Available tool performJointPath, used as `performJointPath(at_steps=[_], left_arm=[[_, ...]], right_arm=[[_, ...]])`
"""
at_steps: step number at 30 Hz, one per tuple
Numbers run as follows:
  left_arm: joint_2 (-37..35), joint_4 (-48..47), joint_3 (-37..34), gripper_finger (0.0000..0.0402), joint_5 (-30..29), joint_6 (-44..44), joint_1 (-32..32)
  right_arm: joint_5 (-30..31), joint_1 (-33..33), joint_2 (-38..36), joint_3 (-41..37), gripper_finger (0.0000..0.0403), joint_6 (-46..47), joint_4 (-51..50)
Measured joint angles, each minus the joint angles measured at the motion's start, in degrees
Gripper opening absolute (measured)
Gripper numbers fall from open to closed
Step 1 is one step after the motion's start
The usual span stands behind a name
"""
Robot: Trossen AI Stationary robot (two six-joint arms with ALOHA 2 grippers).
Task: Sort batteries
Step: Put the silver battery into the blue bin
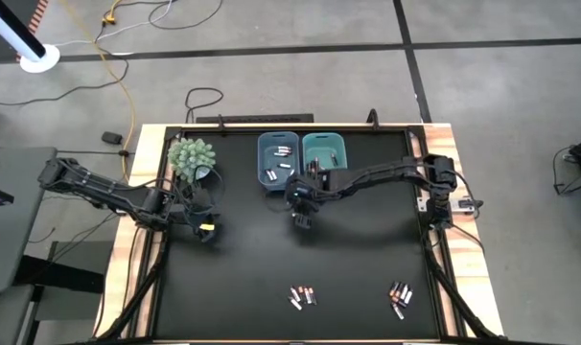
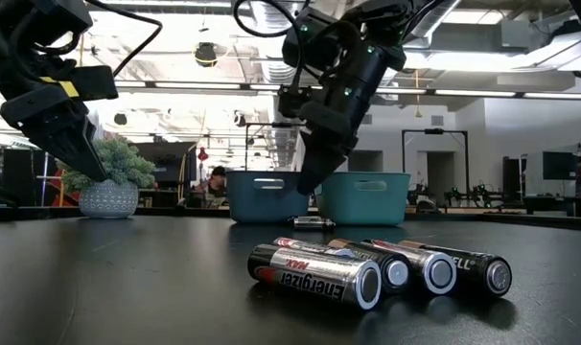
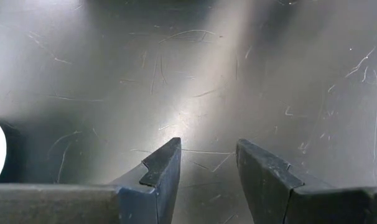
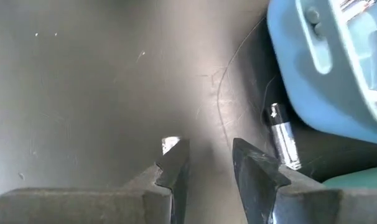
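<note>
1. Four batteries (image 2: 367,268) lie nearest my low camera, well before two bins.
2. One battery (image 4: 283,142) lies loose beside the blue bin (image 4: 325,68).
3. Right gripper (image 4: 208,163) hovers there, fingers apart, empty.
4. Left gripper (image 3: 207,169), fingers apart, idles near my potted plant (image 1: 191,156).

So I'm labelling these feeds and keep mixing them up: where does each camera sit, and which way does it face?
High view: above, facing straight down on the table; both arms show.
Low view: at tabletop height, facing level across batteries toward the bins; both arms hang in.
Left wrist view: on the left arm, facing bare tabletop past the left gripper, jaws open.
Right wrist view: on the right arm, facing a loose battery beside the blue bin past the right gripper, jaws open.
Shared: high and low views both show the potted plant.
</note>
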Motion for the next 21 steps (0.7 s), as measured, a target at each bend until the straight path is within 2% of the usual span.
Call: performJointPath(at_steps=[9,21], left_arm=[[-0.01,-0.02,0.00,0.0148,0.00,-0.01,0.00],[0.01,-0.05,0.00,0.0148,0.00,0.09,0.00]], right_arm=[[-1.43,1.12,1.29,-0.92,0.0147,0.43,0.58],[-1.91,0.60,2.04,-0.87,0.0247,2.02,0.57]])
